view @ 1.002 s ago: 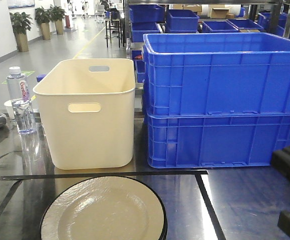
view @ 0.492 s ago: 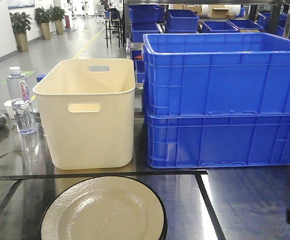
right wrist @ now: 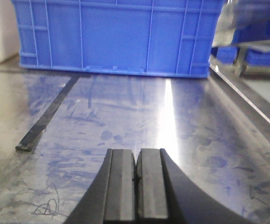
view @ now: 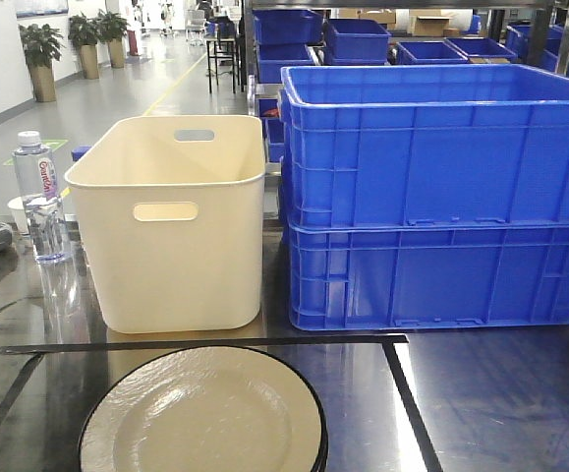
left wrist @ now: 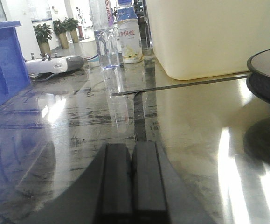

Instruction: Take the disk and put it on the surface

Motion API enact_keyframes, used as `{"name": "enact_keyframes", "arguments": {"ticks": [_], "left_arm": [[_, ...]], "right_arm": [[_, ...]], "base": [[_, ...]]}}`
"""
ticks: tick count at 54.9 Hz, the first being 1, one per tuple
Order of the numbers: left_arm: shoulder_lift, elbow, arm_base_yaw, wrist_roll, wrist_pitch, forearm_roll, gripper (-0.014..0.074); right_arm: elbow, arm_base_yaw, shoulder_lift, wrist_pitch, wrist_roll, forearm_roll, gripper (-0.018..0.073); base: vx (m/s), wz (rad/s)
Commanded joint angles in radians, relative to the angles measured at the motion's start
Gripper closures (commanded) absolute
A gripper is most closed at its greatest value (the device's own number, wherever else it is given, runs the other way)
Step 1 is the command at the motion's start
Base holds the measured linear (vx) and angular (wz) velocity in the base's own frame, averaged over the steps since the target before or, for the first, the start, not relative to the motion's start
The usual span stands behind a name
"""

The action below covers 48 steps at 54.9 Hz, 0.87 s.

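Note:
The disk [view: 203, 418] is a cream plate with a black rim, resting on a dark round stand on the dark glossy tabletop [view: 481, 393] inside the black tape rectangle [view: 205, 344] at the front. Its edge [left wrist: 267, 74] also shows at the right of the left wrist view. My left gripper [left wrist: 132, 148] is shut and empty, low over the tabletop [left wrist: 69, 130], left of the disk. My right gripper [right wrist: 136, 154] is shut and empty over the tabletop [right wrist: 125, 116], right of a tape line [right wrist: 46, 116]. Neither gripper appears in the front view.
A cream tub [view: 171, 231] stands just behind the tape, with stacked blue crates [view: 436, 197] to its right. A water bottle [view: 40, 197] and a drink bottle [left wrist: 128, 35] stand at the left, near a grey device [left wrist: 53, 65]. A blue crate [right wrist: 111, 35] faces the right gripper.
The right arm, seen at the front view's lower right edge a second ago, has drawn back out of that view. The disk has not moved.

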State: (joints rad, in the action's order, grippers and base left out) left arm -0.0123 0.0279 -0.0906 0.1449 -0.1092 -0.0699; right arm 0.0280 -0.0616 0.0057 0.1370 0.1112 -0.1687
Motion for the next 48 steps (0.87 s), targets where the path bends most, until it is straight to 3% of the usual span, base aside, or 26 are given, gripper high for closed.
{"name": "enact_keyframes", "arguments": {"ticks": [1, 48], "left_arm": [[-0.015, 0.025, 0.007, -0.009, 0.088, -0.002, 0.0597], [-0.014, 0.025, 0.007, -0.009, 0.088, -0.002, 0.0595]], "right_arm": [[-0.003, 0.006, -0.018, -0.069, -0.011, -0.016, 0.0568], [-0.002, 0.006, -0.028, -0.07, -0.011, -0.013, 0.0568]], "base": [[0.0, 0.0], [0.0, 0.0]]}}
